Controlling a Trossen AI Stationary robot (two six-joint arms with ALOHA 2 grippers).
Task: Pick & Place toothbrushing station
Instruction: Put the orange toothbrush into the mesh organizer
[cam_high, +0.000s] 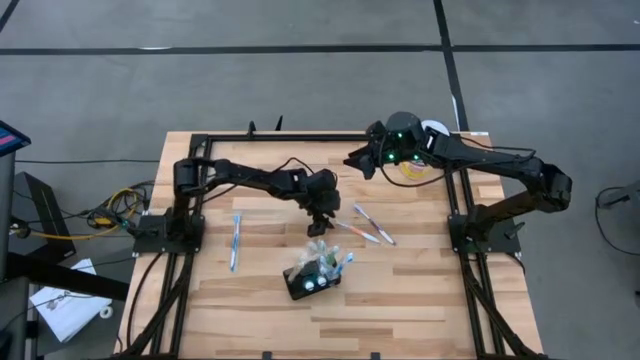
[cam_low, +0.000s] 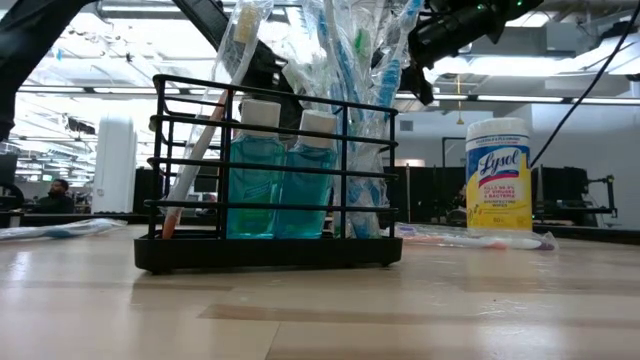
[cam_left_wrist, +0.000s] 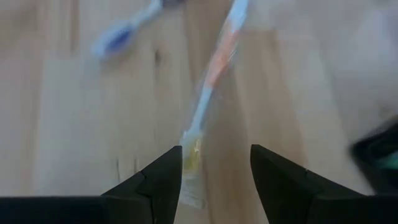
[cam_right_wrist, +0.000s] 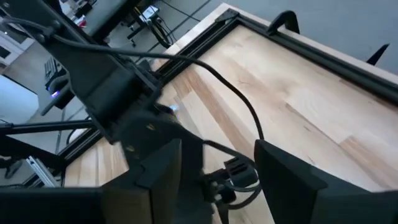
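two arms raised, fingers apart

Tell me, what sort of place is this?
Probably a robotics lab or workshop in a big open hall. Two dark arms are bolted to a wooden table on a bare concrete floor. Behind the wire rack of toothbrushes and the wipes canister are ceiling lights, monitors and a seated person.

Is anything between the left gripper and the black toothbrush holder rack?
A wrapped toothbrush lies on the table under the open left gripper. The holder rack sits nearer the table's front edge, with nothing visible standing between them.
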